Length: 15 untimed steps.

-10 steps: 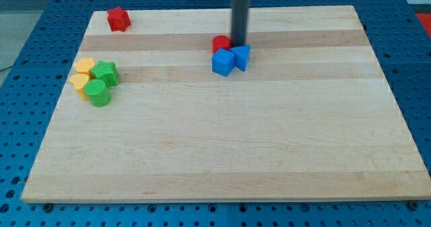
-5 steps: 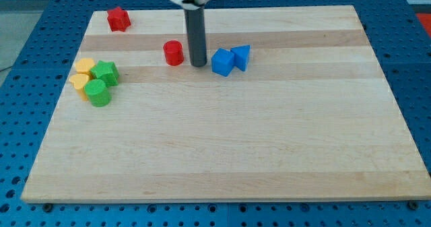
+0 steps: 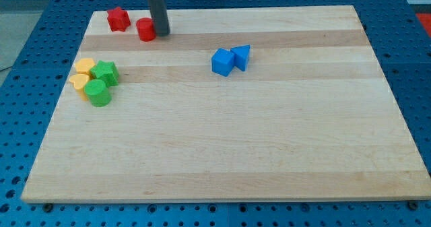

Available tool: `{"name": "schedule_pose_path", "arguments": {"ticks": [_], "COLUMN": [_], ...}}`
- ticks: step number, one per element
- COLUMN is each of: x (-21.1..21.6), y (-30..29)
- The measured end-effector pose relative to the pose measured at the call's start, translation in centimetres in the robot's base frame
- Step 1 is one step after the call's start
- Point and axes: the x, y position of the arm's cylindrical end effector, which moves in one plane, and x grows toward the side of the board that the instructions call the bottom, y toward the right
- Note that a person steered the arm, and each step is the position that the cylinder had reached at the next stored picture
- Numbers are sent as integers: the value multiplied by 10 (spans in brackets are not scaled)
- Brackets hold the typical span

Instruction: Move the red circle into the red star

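Note:
The red circle (image 3: 145,29) stands near the view's top left on the wooden board (image 3: 222,153). The red star (image 3: 118,19) lies a short way to its upper left, with a small gap between them. My tip (image 3: 161,34) touches the red circle's right side; the dark rod rises from it out of the view's top.
A blue cube (image 3: 222,62) and a blue triangle (image 3: 241,56) touch each other at the upper middle. At the left edge sits a cluster: two yellow blocks (image 3: 83,67) (image 3: 79,83), a green star (image 3: 105,73) and a green circle (image 3: 98,92).
My tip has swept from beside the blue blocks to the view's upper left, pushing the red circle with it, close to the red star. The other blocks have not moved.

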Motion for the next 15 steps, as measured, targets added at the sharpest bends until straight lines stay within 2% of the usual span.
{"name": "schedule_pose_path", "arguments": {"ticks": [1, 4, 5, 6, 8, 10, 11, 13, 14, 15], "x": [0, 4, 31, 45, 44, 10, 13, 70, 57, 26], "y": [-52, 7, 3, -33, -101, -107, -84, -1, 33, 33]}}
